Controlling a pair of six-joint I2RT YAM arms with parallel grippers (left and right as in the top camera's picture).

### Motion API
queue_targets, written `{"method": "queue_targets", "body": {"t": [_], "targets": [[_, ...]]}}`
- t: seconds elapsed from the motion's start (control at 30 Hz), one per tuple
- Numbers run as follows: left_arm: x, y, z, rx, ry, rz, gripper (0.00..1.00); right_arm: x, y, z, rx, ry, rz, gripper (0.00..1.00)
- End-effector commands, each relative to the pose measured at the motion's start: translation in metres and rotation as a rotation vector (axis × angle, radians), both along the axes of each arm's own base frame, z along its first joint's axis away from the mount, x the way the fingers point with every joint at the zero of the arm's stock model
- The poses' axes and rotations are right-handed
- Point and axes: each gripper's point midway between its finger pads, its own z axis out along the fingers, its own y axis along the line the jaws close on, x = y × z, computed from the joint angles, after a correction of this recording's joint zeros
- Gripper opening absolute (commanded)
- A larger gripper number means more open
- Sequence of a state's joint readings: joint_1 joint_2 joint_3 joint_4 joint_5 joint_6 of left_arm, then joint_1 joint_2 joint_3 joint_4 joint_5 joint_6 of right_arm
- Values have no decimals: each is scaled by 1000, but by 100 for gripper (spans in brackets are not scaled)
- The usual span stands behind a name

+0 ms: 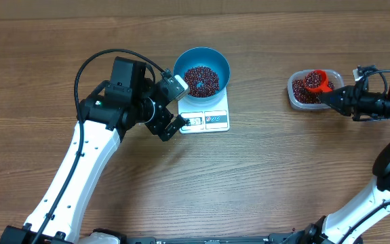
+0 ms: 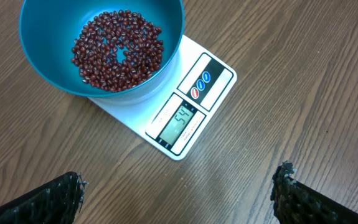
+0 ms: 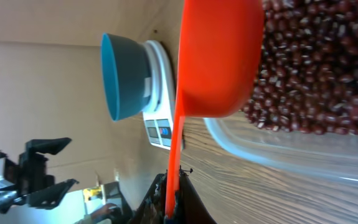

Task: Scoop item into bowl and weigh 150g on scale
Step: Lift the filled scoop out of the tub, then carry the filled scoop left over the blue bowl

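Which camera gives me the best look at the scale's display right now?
Left wrist: the scale's display faces the camera, large and unobstructed. Overhead shows it tiny beside the left gripper. Right wrist shows the scale sideways, distant, partly behind the red scoop.

"What do your arms look like?"

"My left arm (image 1: 79, 169) is long white shells joined by chunky black joints. A thin black cable (image 1: 89, 64) arcs out from it in a wide loop. My right arm (image 1: 367, 200) wears the same white and black."

"And the hands?"

"My left hand (image 2: 175, 193) has black fingers (image 2: 60, 199) with a rough, dimpled skin. My right hand (image 1: 330, 99) is black too, slim and tapered, with thin dark wires near its wrist."
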State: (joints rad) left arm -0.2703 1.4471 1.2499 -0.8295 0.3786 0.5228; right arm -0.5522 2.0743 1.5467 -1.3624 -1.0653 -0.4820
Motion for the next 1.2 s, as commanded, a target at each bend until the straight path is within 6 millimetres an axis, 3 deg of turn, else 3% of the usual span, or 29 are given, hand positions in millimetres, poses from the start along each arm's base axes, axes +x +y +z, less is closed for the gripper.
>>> {"method": "queue_targets", "body": {"t": [0.0, 0.33, 0.67, 1.17], "targets": [[0, 0, -3, -9, 15, 10, 100, 5, 4, 9, 68, -46, -13, 4], [0, 0, -2, -9, 14, 10, 100, 10, 37, 23, 154, -58, 37, 4], [0, 0, -3, -9, 15, 9, 100, 13, 102, 36, 224, -80, 176, 4], [0, 0, -2, -9, 14, 9, 99, 14, 178, 64, 215, -108, 372, 4]]}}
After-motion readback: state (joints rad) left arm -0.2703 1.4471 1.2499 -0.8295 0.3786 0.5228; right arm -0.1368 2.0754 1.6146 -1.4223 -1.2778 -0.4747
